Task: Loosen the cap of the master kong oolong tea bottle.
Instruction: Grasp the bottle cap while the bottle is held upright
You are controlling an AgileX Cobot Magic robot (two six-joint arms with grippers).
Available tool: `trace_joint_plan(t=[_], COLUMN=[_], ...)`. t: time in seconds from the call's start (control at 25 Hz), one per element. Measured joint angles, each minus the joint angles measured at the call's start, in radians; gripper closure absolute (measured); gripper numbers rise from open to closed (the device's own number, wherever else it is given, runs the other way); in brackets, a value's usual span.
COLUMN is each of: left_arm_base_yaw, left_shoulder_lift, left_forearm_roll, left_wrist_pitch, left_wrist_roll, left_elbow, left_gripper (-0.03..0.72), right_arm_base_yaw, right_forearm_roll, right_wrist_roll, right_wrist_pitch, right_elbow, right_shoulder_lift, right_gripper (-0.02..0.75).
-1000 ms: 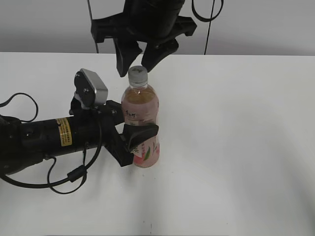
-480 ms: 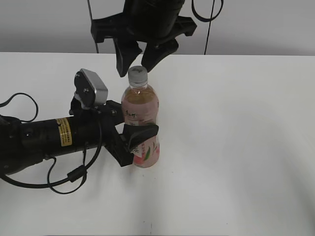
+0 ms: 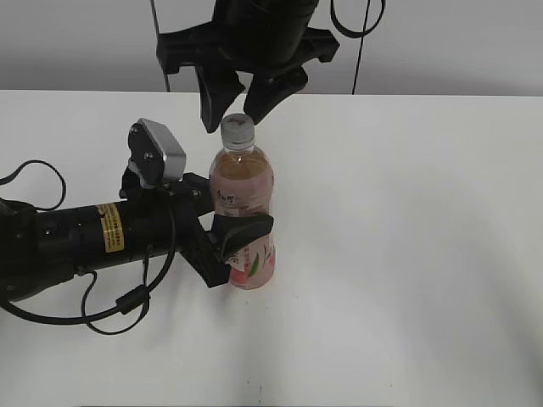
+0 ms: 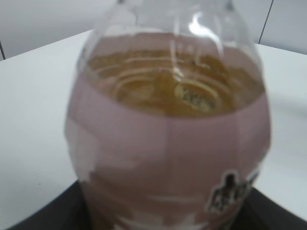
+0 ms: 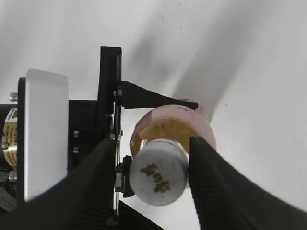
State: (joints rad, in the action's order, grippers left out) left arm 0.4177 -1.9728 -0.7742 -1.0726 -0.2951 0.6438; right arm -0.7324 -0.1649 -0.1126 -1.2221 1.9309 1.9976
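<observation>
The cap (image 5: pixel 157 178) sits between the spread right gripper (image 5: pixel 152 158) fingers; left gripper (image 3: pixel 239 240) clamps the bottle (image 3: pixel 243 212).

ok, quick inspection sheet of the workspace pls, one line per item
Surface: white table, bare around the bottle.
Job's things: oolong tea bottle upright; cap on.
Clutter: nothing seen.
Grippers: left gripper shut on the bottle's labelled body; right gripper open, fingers astride the cap, one finger close beside it, contact unclear.
Cables: black loop under the left arm; cables hang by the right arm.
Surroundings: plain pale wall.
</observation>
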Motion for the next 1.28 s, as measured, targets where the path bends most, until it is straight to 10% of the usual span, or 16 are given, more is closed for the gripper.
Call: trace_joint_plan(t=[1.28], left_arm_base_yaw=[0.000], left_shoulder_lift=[0.000], left_forearm_roll=[0.001], left_wrist_pitch=[0.000], left_wrist_roll=[-0.001], left_elbow=[0.000], left_gripper=[0.300], right_arm_base_yaw=[0.000], right_forearm_roll=[0.004], right_wrist_roll=[0.192], right_wrist_pitch=[-0.001], right_elbow=[-0.020], right_shoulder_lift=[0.000], right_gripper=[0.454])
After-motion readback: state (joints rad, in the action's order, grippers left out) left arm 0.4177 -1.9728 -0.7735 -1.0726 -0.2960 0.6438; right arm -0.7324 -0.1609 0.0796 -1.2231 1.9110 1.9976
